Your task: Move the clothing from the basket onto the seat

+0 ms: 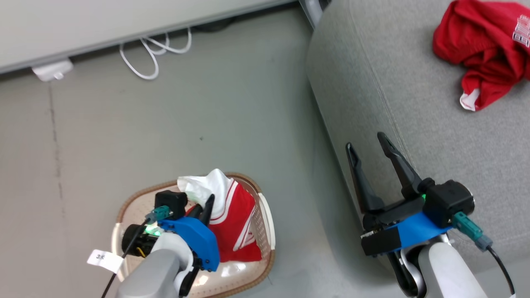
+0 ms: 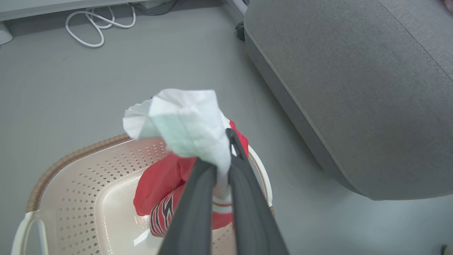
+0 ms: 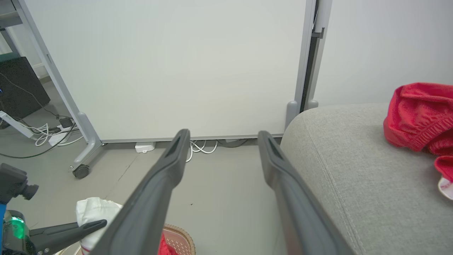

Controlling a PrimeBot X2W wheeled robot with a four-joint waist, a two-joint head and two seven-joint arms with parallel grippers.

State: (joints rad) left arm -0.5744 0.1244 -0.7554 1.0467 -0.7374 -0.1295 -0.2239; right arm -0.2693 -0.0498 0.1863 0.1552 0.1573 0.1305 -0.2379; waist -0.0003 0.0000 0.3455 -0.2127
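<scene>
Grey floor (image 1: 186, 124) from the head view, white cable (image 1: 145, 54) looped by the wall panel. Upper right, on the seat (image 1: 414, 103): red garment (image 1: 484, 54), crumpled, well back from the edge; counts as delivered. Lower left, in the basket (image 1: 268, 223): red and white garment (image 1: 232, 215), pinched at its white bunch by the left claw (image 1: 203, 209). Right claw (image 1: 365, 142) spread wide and empty, hovering by the seat's near edge.

From the left wrist: both dark fingers pressed together on white fabric, bunch raised above the rim, red striped part hanging down inside the basket. Seat near, off to the right across bare floor.

From the right wrist: fingers well apart with nothing between them, red garment resting on the cushion at right.

Looks roughly half done: one piece across, the second gripped but not yet out. Left to do: lift clear, carry over, release on the seat.
</scene>
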